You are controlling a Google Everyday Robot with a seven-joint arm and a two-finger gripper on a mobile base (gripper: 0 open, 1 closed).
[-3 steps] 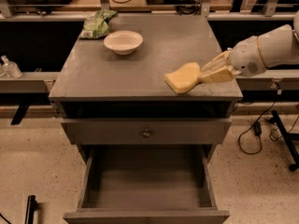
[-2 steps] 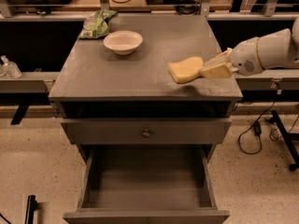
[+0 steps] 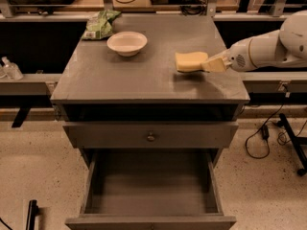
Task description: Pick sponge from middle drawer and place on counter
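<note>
The pale yellow sponge (image 3: pixel 190 61) is being let go at the right part of the dark grey counter (image 3: pixel 134 75). My gripper (image 3: pixel 211 64) reaches in from the right on a white arm and is opening at the sponge's right end. The middle drawer (image 3: pixel 151 186) stands pulled open below, and its flat bottom shows nothing in it.
A cream round bowl (image 3: pixel 127 43) sits at the back left of the counter, with a green plastic bag (image 3: pixel 99 25) behind it at the corner. A shut drawer panel with a round knob (image 3: pixel 150 137) is above the open drawer. Cables lie on the speckled floor at right.
My gripper has carried the sponge back over the counter, away from the front right edge, and levelled it.
</note>
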